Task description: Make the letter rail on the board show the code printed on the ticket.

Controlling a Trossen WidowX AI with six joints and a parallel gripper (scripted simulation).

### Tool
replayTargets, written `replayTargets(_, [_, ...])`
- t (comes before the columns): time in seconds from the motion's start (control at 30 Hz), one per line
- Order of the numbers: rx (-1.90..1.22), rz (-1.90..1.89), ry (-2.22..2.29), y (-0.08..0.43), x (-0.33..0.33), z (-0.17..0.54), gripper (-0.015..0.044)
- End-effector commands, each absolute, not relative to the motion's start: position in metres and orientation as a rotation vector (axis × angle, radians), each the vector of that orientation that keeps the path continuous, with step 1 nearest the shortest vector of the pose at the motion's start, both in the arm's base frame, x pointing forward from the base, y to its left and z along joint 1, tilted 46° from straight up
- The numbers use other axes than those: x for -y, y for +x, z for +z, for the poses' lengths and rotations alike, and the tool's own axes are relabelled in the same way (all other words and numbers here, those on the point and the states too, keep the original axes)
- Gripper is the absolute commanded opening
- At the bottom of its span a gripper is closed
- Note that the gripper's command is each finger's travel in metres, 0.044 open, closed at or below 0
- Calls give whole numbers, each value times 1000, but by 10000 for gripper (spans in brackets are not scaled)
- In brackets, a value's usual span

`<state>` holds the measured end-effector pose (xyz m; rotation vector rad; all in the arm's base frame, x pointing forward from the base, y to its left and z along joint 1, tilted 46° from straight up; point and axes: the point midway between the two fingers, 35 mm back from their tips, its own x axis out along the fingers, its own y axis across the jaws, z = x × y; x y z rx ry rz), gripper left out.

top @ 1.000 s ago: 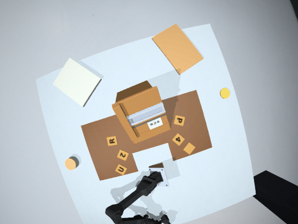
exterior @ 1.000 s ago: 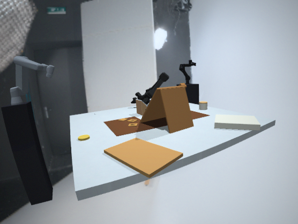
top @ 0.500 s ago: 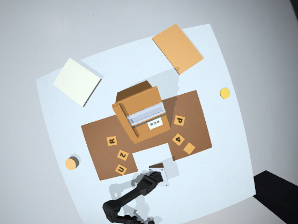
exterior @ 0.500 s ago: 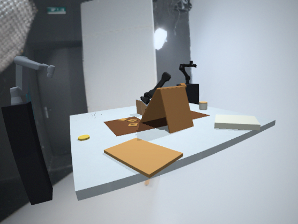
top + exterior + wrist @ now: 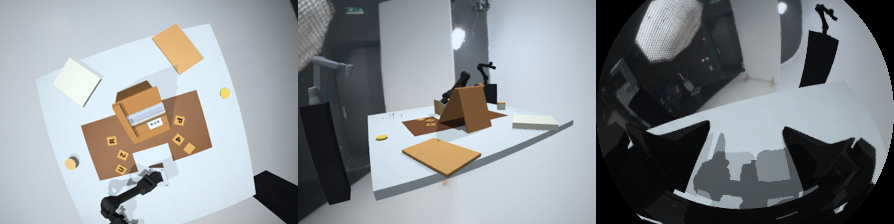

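The sloped wooden board (image 5: 143, 100) (image 5: 475, 110) stands mid-counter. Its pale rail (image 5: 147, 113) looks empty; the ticket (image 5: 155, 123) below it reads R24. Left of the board in the top view lie tile R (image 5: 112, 141), tile 2 (image 5: 123, 155) and tile U (image 5: 121, 169). Right of it lie tile P (image 5: 179, 120), tile 4 (image 5: 178, 139) and a tile without a visible letter (image 5: 189, 148). My gripper (image 5: 748, 128) is open and empty, facing over the counter away from the board and tiles. Its fingers are not clearly visible in the top and exterior views.
Brown mat (image 5: 94, 134) lies under the tiles. A cream block (image 5: 77, 82) (image 5: 535, 122) and an orange slab (image 5: 178, 49) (image 5: 441, 156) lie behind the board. A round pot (image 5: 71, 164) (image 5: 501, 105) stands left; a yellow disc (image 5: 225, 92) (image 5: 381, 137) lies right, both near counter edges.
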<state>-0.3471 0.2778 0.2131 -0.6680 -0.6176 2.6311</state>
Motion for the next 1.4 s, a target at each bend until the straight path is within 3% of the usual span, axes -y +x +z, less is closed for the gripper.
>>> replayTargets(0.0, [561, 2539, -579, -325, -303, 249, 440])
replayTargets(0.33, [489, 2342, -463, -267, -345, 306, 440])
replayTargets(0.6, [504, 2114, -474, -190, -381, 334, 440])
replayTargets(0.83, [509, 2068, -529, -162, -383, 344, 440])
replayTargets(1.37, [641, 1658, -648, 1, -396, 384, 440])
